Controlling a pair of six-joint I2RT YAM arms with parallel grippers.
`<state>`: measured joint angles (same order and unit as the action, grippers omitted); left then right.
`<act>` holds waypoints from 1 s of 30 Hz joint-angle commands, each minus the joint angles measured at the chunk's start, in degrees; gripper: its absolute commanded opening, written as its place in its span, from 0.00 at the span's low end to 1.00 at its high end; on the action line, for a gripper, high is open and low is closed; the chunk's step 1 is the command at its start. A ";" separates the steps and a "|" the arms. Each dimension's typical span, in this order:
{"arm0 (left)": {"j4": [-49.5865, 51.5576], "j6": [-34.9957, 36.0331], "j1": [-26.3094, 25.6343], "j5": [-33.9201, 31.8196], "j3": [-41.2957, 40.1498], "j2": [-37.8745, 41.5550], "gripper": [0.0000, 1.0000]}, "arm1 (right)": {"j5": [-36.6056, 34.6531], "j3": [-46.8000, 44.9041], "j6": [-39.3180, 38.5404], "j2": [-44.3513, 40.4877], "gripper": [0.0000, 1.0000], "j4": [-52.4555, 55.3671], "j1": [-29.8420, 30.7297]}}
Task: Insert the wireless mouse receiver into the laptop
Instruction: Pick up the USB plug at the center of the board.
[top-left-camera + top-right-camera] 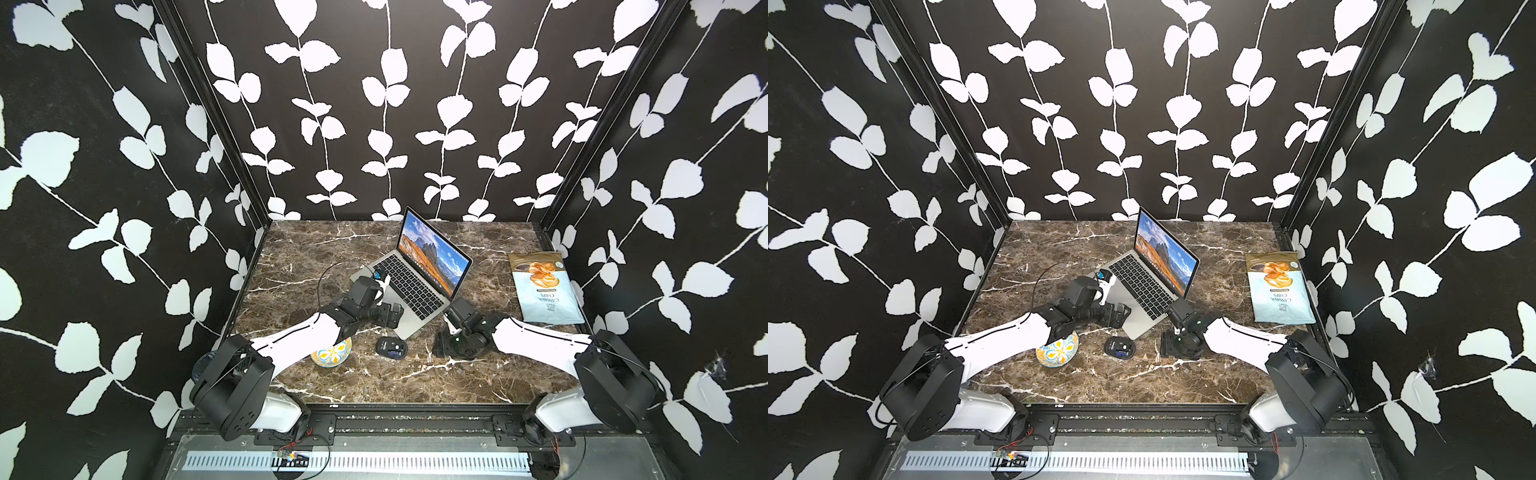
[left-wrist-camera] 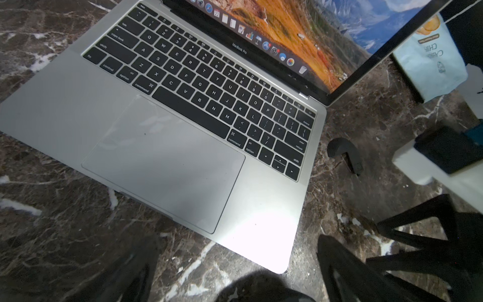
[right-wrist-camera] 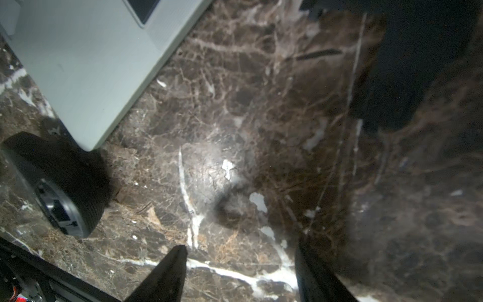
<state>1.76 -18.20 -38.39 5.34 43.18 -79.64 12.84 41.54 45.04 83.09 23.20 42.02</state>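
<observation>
The open silver-grey laptop point(image 1: 409, 286) point(image 1: 1142, 286) stands mid-table, its screen showing orange mountains. A black mouse point(image 1: 390, 347) point(image 3: 52, 188) lies belly-up just off the laptop's near corner point(image 3: 91, 141), its underside compartment open. I cannot make out the receiver in any view. My left gripper point(image 1: 392, 316) point(image 2: 235, 277) hovers over the laptop's front edge point(image 2: 156, 209), open wide and holding nothing. My right gripper point(image 1: 441, 349) point(image 3: 243, 261) points down at bare marble to the right of the mouse, open and empty.
A patterned yellow-blue bowl point(image 1: 332, 353) sits partly under my left forearm. A chips bag point(image 1: 544, 286) lies at the right edge of the table. A small curved black piece point(image 2: 342, 154) rests on the marble beside the laptop's right side. Patterned walls close in three sides.
</observation>
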 commanded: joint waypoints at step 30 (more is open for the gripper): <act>-5.22 3.85 0.60 10.20 -4.88 5.81 0.98 | -3.37 -2.69 7.31 -8.65 0.59 14.11 7.59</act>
<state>-1.69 -16.08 -38.09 12.80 39.27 -75.72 11.90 38.02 51.72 75.13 34.50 48.14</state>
